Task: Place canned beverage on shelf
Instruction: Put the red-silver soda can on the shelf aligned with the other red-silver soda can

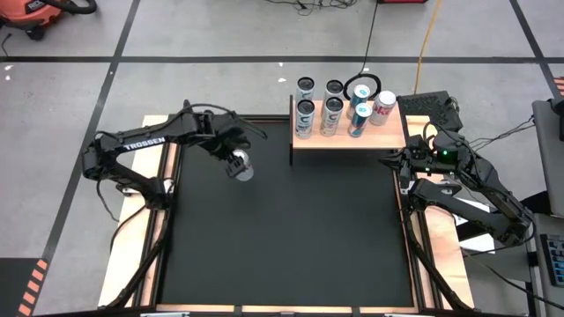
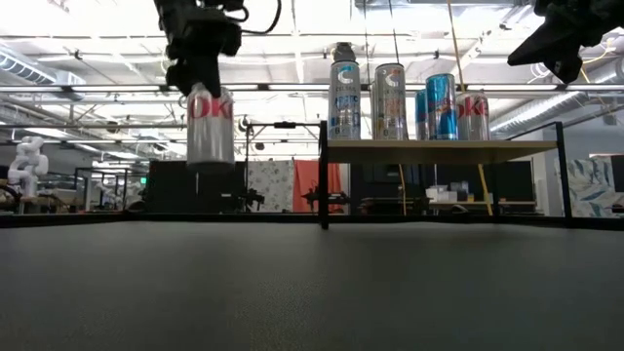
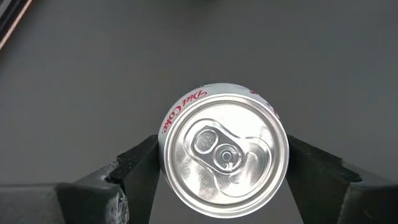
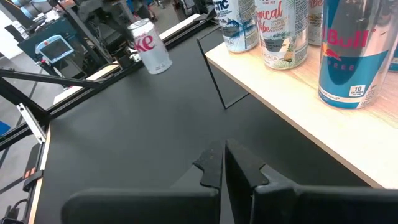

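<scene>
A black mat [image 1: 282,229] covers the table. At its far edge stands the wooden shelf [image 1: 392,134], with seven upright cans [image 1: 333,114] clustered on top.

This is a robotics lab or workshop hall. Beyond the left gripper [image 2: 200,73] in the low view, exposed ducts and strip lights [image 2: 88,44] run under an open ceiling, and a white robot figure [image 2: 24,161] stands far off to its side. From above, the grey concrete floor [image 1: 203,31] around the black mat [image 1: 282,229] carries dark tape lines, loose cables [image 1: 427,35] trail behind the wooden shelf [image 1: 388,132], and a shop vacuum [image 1: 31,18] sits in a far corner.
</scene>
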`<move>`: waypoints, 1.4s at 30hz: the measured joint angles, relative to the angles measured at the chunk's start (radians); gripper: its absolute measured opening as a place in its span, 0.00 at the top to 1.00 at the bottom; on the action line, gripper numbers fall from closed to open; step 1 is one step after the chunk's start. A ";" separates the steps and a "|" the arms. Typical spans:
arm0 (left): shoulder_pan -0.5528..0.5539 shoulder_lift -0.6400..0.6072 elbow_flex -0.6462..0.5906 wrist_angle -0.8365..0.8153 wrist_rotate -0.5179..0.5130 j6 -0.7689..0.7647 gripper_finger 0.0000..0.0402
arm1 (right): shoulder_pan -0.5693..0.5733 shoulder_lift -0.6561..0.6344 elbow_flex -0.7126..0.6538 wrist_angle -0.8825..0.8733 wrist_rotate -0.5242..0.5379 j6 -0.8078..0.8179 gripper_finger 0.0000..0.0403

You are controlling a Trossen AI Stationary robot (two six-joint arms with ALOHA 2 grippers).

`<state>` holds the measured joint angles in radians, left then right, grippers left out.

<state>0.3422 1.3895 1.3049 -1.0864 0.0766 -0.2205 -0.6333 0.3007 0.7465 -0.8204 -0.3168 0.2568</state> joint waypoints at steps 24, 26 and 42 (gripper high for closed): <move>-0.136 0.000 0.039 0.063 -0.006 -0.097 0.29 | 0.000 0.002 0.000 0.049 0.002 -0.055 1.00; -0.135 0.000 0.039 0.064 -0.007 -0.097 0.29 | 0.000 0.002 0.000 0.057 0.003 -0.063 1.00; -0.135 0.000 0.039 0.068 -0.007 -0.117 0.29 | 0.000 0.007 0.000 0.077 0.025 -0.016 1.00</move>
<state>0.2070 1.3895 1.3437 -1.0184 0.0700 -0.3376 -0.6334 0.3080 0.7464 -0.7433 -0.2918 0.2407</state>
